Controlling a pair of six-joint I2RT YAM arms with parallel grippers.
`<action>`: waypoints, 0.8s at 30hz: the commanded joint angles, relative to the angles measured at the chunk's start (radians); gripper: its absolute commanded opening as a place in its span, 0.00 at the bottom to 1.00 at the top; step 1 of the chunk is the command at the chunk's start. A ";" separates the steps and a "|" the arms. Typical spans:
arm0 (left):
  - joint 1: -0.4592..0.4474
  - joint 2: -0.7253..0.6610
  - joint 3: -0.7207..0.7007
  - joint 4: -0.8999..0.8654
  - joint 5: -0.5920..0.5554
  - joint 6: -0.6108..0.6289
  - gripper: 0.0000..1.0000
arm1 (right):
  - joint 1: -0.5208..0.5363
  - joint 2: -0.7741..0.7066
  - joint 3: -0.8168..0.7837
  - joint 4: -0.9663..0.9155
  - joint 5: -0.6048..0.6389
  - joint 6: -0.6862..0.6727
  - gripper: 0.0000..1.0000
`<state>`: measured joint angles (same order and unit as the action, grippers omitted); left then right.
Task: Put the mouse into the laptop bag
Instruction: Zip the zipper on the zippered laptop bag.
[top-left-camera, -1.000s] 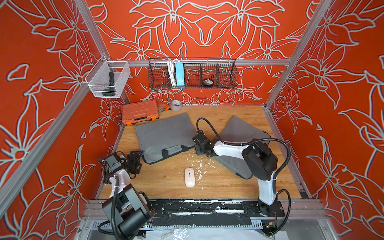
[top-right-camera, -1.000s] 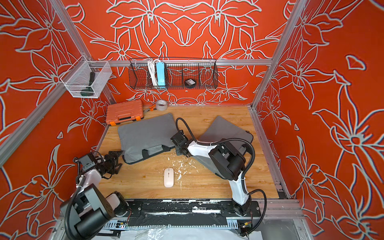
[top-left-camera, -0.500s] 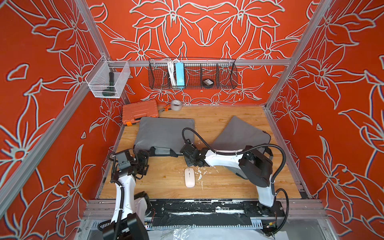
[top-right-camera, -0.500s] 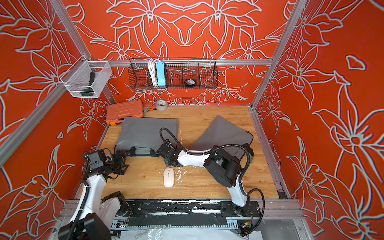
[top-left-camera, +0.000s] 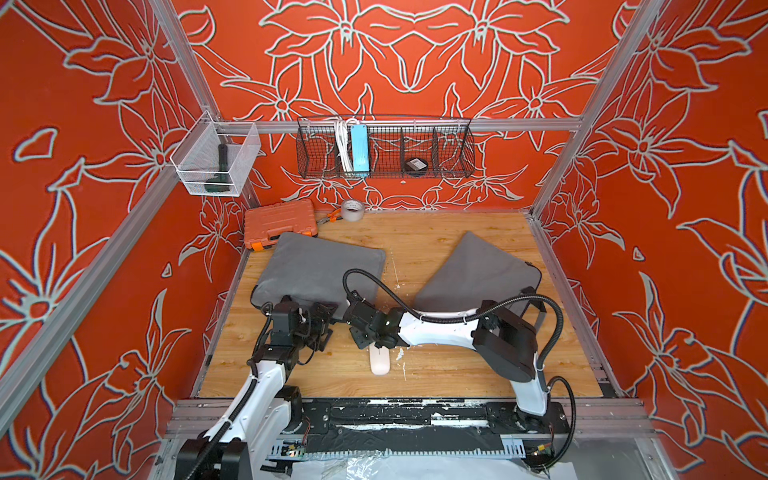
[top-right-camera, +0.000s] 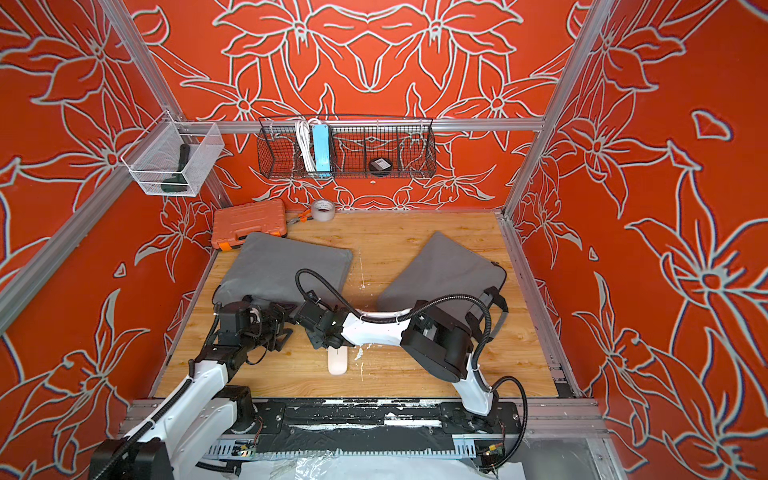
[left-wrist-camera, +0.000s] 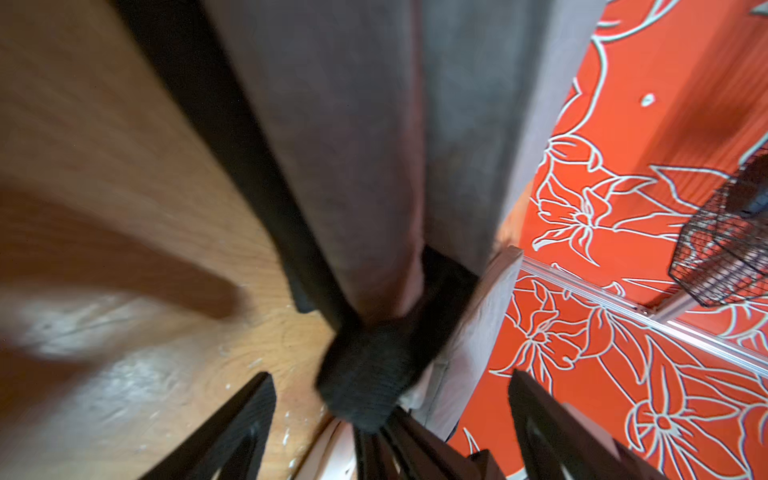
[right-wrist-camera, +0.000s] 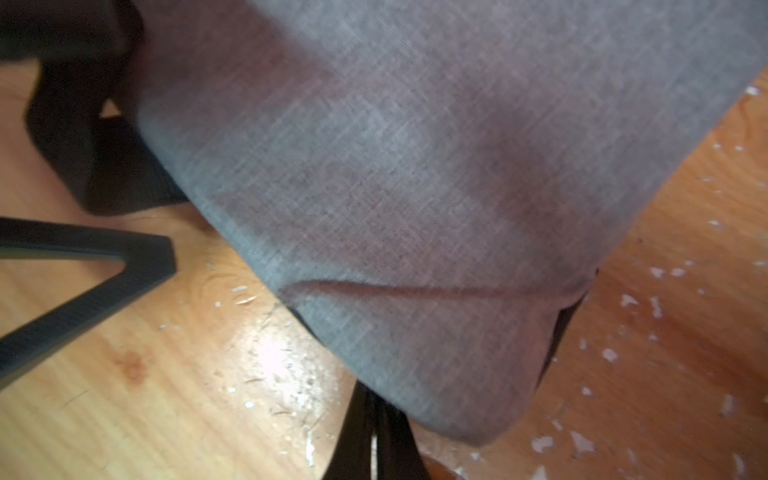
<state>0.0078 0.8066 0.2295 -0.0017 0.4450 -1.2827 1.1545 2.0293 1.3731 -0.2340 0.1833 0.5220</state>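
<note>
The white mouse (top-left-camera: 380, 362) lies on the wooden counter (top-left-camera: 457, 374), outside the grey laptop bag (top-left-camera: 320, 266), while the right tool (right-wrist-camera: 374, 419), just beside the mouse, is clamped on the bag's near edge and the left tool (left-wrist-camera: 390, 375) stands spread wide around its black strap (left-wrist-camera: 220, 137).

Both top views are bright, evenly lit and sharp, with colour fringes toward the frame edges; the left wrist view is smeared by blur, while the right shows the weave of the bag (right-wrist-camera: 415, 166) softly and white glare on the tabletop (right-wrist-camera: 274, 353).
</note>
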 joint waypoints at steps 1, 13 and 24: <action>-0.027 -0.014 -0.013 0.081 -0.071 -0.050 0.87 | 0.009 -0.027 -0.031 0.109 -0.037 -0.029 0.00; -0.071 0.150 -0.011 0.140 -0.052 -0.042 0.79 | 0.012 -0.057 -0.083 0.166 -0.061 -0.024 0.00; -0.071 0.232 0.005 0.125 -0.139 -0.008 0.01 | 0.012 -0.053 -0.105 0.179 -0.067 -0.018 0.00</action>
<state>-0.0601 1.0046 0.2108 0.1650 0.3626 -1.3098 1.1603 2.0083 1.2865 -0.0929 0.1143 0.5056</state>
